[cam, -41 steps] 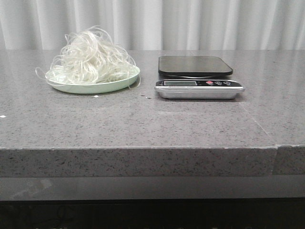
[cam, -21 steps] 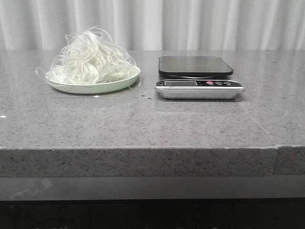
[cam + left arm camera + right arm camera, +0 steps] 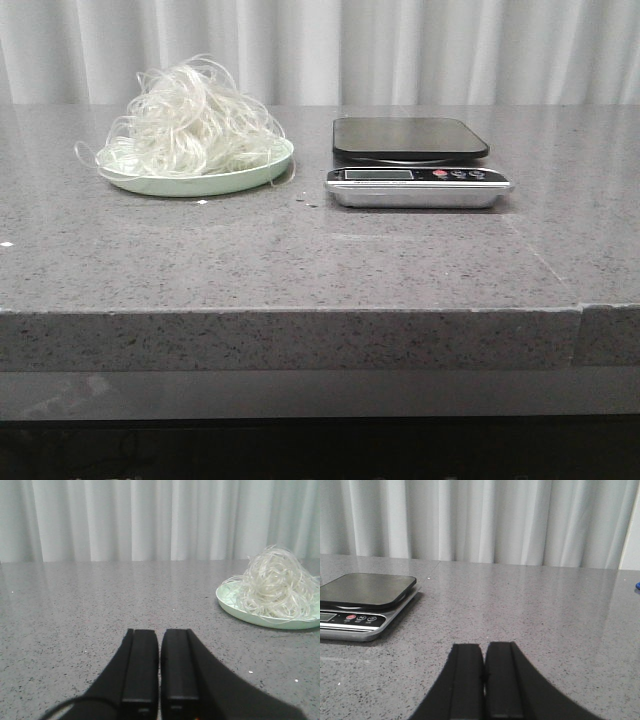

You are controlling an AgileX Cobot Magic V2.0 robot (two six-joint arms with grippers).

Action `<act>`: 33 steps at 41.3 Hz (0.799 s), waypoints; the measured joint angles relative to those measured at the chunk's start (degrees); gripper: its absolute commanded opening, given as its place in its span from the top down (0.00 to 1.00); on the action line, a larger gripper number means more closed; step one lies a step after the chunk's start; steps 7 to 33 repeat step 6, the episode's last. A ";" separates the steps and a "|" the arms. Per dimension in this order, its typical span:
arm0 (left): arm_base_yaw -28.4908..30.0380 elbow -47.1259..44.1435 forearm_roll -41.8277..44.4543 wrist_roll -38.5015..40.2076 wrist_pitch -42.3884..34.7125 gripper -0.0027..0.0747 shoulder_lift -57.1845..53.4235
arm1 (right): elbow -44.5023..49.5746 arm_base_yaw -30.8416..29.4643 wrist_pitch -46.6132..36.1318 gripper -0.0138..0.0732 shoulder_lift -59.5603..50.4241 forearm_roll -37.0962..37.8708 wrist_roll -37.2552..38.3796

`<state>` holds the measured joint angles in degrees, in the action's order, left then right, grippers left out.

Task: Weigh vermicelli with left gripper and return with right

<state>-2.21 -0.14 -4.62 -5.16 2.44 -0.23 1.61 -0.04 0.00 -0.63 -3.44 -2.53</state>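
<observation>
On the far left of the table (image 3: 300,260), the vermicelli (image 3: 190,125) lies heaped on a pale green plate (image 3: 215,183), and just to its right stands the kitchen scale (image 3: 415,160), its dark weighing plate bare and nothing resting on it. The left gripper (image 3: 159,667) hangs low over the table with its fingers (image 3: 141,665) pressed together and holding nothing, the plate of noodles ahead of it and to one side, well apart. The right gripper (image 3: 484,680) sits the same way, fingers (image 3: 468,680) together and empty, with the scale ahead and off to its side. As things lie, this fits two stages equally: the noodles waiting on the plate to be carried to the scale, or already weighed and set back where they belong. The pictures do not settle which, and the scale's display is too small to read. Should any lift of the noodles come, the loose, springy strands would call for fingers spread wide and closed deep into the heap, since stray loops already trail over the plate's rim.
</observation>
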 measured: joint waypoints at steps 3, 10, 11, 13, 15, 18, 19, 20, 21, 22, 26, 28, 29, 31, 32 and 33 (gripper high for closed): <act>0.00 0.00 0.00 0.00 0.00 0.78 0.00 | 0.00 0.00 0.00 0.66 0.00 0.00 0.00; 0.00 0.00 0.00 0.00 0.00 0.78 0.00 | 0.00 0.00 0.00 0.66 0.00 0.00 0.00; 0.00 0.00 0.00 0.00 0.00 0.78 0.00 | 0.00 0.00 0.00 0.66 0.00 0.00 0.00; 0.00 0.00 0.00 0.00 0.00 0.78 0.00 | 0.00 0.00 0.00 0.66 0.00 0.00 0.00; 0.00 0.00 0.00 0.00 0.00 0.78 0.00 | 0.00 0.00 0.00 0.66 0.00 0.00 0.00; 0.00 0.00 0.00 0.00 0.00 0.78 0.00 | 0.00 0.00 0.00 0.66 0.00 0.00 0.00; 0.00 0.00 0.00 0.00 0.00 0.78 0.00 | 0.00 0.00 0.00 0.66 0.00 0.00 0.00; 0.00 0.00 0.00 0.00 0.00 0.78 0.00 | 0.00 0.00 0.00 0.66 0.00 0.00 0.00; 0.00 0.00 0.00 0.00 0.00 0.78 0.00 | 0.00 0.00 0.00 0.66 0.00 0.00 0.00; 0.00 0.00 0.00 0.00 0.00 0.78 0.00 | 0.00 0.00 0.00 0.66 0.00 0.00 0.00; 0.00 0.00 0.00 0.00 0.00 0.78 0.00 | 0.00 0.00 0.00 0.66 0.00 0.00 0.00; 0.00 0.00 0.00 0.00 0.00 0.78 0.00 | 0.00 0.00 0.00 0.66 0.00 0.00 0.00; 0.00 0.00 0.00 0.00 0.00 0.78 0.00 | 0.00 0.00 0.00 0.66 0.00 0.00 0.00; 0.00 0.00 0.00 0.00 0.00 0.78 0.00 | 0.00 0.00 0.00 0.66 0.00 0.00 0.00; 0.00 0.00 0.00 0.00 0.00 0.78 0.00 | 0.00 0.00 0.00 0.66 0.00 0.00 0.00; 0.00 0.00 0.00 0.00 0.00 0.78 0.00 | 0.00 0.00 0.00 0.66 0.00 0.00 0.00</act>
